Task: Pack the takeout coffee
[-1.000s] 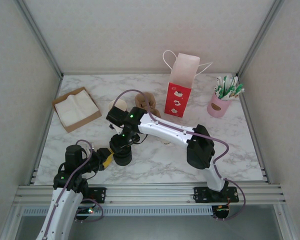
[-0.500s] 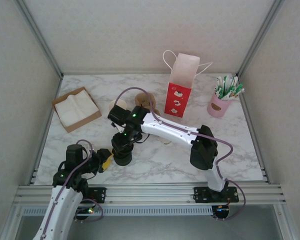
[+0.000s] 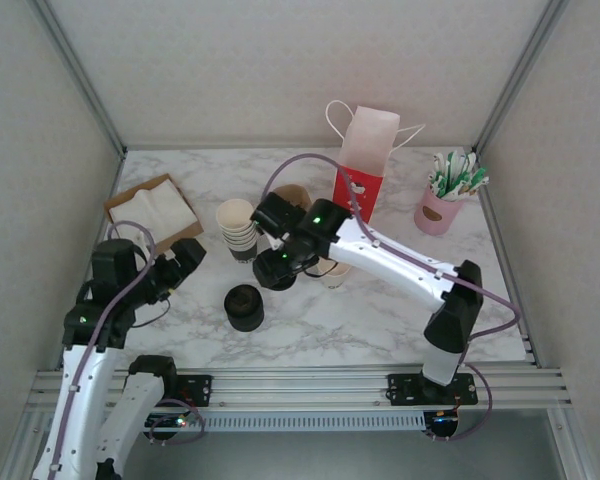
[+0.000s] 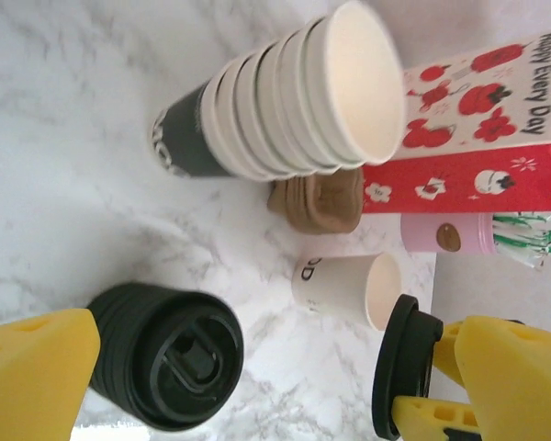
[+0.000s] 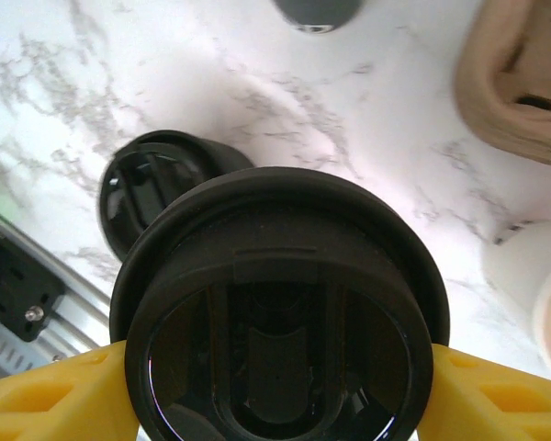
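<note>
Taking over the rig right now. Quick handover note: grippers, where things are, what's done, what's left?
Left gripper: open, empty, left of the squat black stack of bare lids.
Right gripper: shut on a round black plastic lid, beside the small cream-white paper cup, which stands lidless on the marble table.
Red-and-white paper bag: upright at the back.
Done: one lid in hand.
Left: lid onto cup, cup into bag.

One red-and-white bag [image 3: 372, 140] is counted. Left of it are found one stack of nested cups [image 3: 238, 228], one stack of black lids [image 3: 244, 307], one napkin box [image 3: 152, 218] and one pile of brown carriers [image 4: 317, 197]. In front of it are one lone cup [image 4: 344, 285] and one held lid [image 5: 275, 322]. Right of it, one pink holder [image 3: 435, 213] is seen.
</note>
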`<action>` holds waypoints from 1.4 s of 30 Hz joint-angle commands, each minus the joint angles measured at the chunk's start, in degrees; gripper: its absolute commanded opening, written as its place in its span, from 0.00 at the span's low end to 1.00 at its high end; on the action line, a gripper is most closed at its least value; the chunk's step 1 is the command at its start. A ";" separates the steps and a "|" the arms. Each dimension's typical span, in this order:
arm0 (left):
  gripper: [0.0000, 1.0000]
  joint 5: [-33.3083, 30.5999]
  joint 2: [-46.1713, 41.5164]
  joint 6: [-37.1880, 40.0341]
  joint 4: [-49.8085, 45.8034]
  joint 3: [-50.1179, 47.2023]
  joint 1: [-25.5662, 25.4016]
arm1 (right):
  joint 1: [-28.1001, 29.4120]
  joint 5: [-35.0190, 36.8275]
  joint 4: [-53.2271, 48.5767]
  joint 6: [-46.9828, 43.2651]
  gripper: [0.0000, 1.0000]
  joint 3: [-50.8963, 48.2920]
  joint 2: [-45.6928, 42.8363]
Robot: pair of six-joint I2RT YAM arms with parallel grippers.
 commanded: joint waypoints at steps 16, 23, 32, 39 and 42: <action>1.00 -32.02 17.22 1.50 20.54 5.46 -40.17 | -16.27 6.39 -2.84 -3.12 0.72 -14.21 -10.96; 1.00 -33.76 21.74 6.13 31.09 1.28 -43.46 | -18.68 5.78 -0.68 -4.01 0.72 -15.29 -8.08; 1.00 -33.40 21.58 8.47 31.00 0.98 -43.45 | -18.79 3.30 1.07 -4.99 0.71 -13.50 -2.97; 1.00 -34.51 21.52 8.49 30.70 0.97 -43.37 | -18.61 2.82 1.01 -5.67 0.71 -11.89 -0.16; 1.00 -34.73 21.61 8.71 30.80 1.06 -43.33 | -18.53 2.62 0.97 -5.77 0.71 -11.71 0.29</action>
